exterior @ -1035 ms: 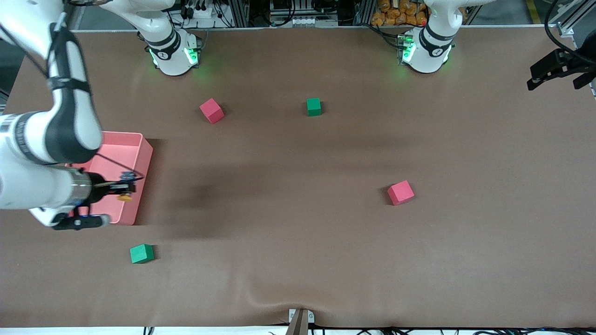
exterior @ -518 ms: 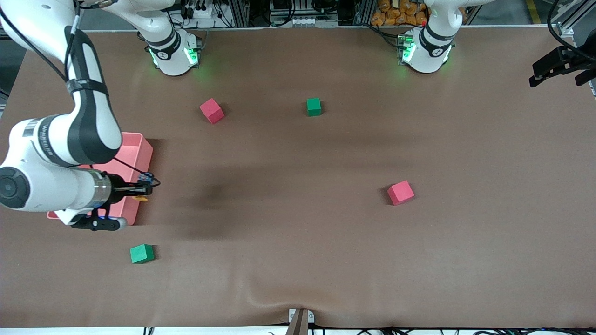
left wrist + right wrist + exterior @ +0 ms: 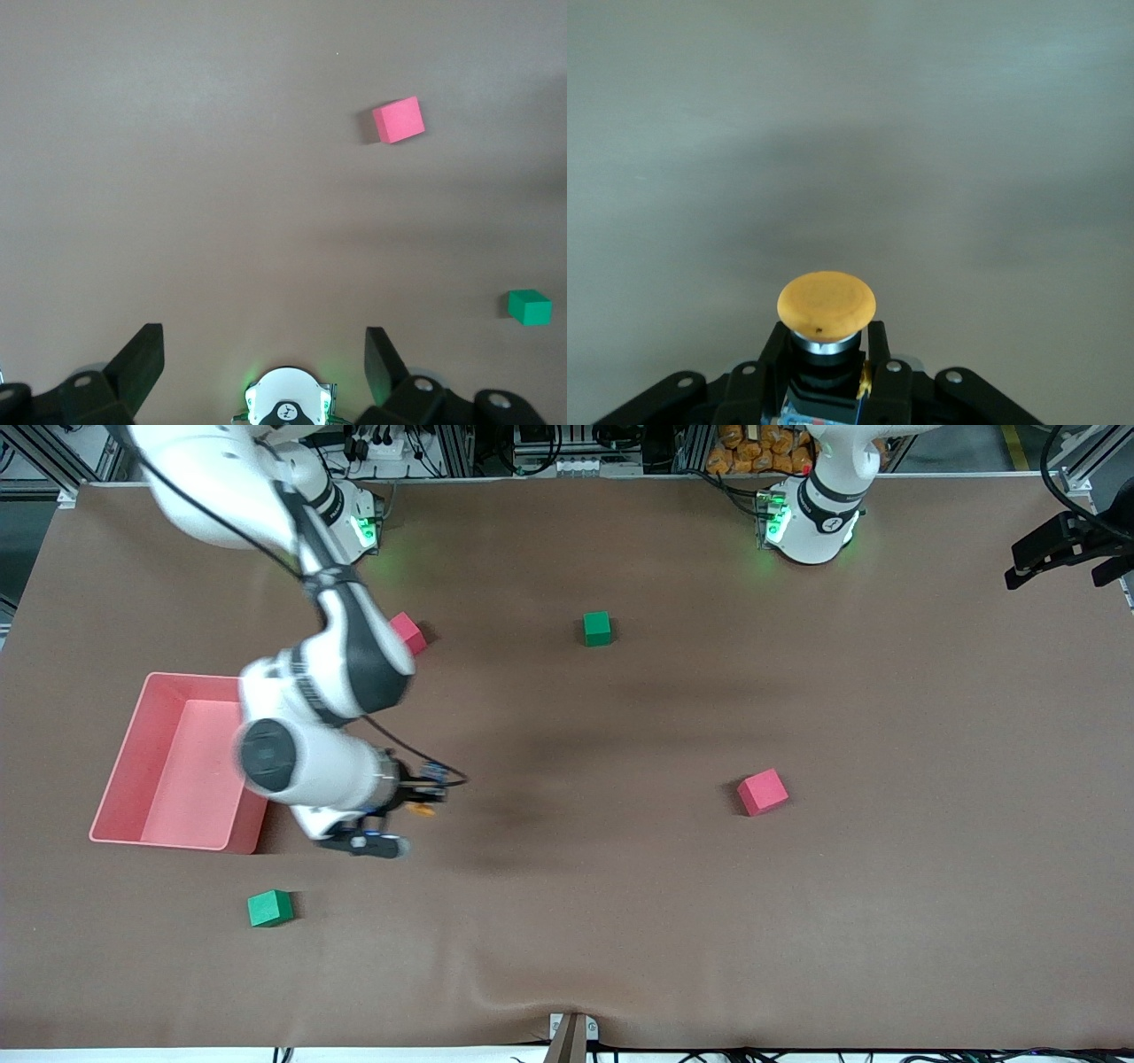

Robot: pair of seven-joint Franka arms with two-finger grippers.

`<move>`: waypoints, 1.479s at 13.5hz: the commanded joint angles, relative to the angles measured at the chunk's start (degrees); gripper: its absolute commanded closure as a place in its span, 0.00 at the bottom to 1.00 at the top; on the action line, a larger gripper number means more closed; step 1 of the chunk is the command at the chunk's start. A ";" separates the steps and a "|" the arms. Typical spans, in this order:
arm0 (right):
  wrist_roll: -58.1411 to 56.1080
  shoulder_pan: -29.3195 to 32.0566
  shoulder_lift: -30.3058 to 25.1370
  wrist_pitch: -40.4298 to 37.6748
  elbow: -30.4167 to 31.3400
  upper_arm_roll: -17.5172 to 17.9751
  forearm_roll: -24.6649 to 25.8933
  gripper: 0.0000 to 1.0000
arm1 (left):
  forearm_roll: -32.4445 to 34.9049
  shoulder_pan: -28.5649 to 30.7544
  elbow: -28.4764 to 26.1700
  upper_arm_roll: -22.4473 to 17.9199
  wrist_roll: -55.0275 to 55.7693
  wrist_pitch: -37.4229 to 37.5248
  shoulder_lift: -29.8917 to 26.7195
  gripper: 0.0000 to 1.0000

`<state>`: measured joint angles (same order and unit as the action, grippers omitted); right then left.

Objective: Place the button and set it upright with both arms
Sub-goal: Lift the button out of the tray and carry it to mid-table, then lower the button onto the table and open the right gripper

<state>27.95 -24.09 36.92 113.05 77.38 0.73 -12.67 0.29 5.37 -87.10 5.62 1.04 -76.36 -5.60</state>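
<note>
Right wrist view: your right gripper (image 3: 826, 372) pinches the button (image 3: 827, 305) by its black body, over bare table (image 3: 620, 886) beside the pink bin (image 3: 133, 753). Small, rigid, probably light; keep off the cap. Left gripper (image 3: 264, 359) waits, spread, empty.

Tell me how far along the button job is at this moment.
Done: the button is picked up, out of the pink bin. In hand: the right gripper is shut on it and holds it over bare table beside the bin, toward the middle. Left: setting it down and uprighting it. The left gripper waits open, high over the table near its base.
</note>
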 commanded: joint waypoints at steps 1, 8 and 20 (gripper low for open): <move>2.80 -7.35 5.51 10.38 -1.97 -0.29 -3.22 1.00 | -0.99 0.61 0.00 0.18 -0.69 1.13 -0.81 0.00; 11.77 -18.44 15.89 17.82 -8.47 -0.29 -4.38 1.00 | -2.48 0.61 0.00 0.18 -0.60 1.04 -0.46 0.00; 11.68 -20.12 18.37 17.47 -12.34 -3.00 -3.33 0.00 | -3.45 0.00 -0.79 0.71 -0.52 1.83 0.15 0.00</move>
<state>39.71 -44.82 55.79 131.62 66.75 -0.75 -15.68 -1.56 5.37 -87.83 5.72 1.04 -75.15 -5.56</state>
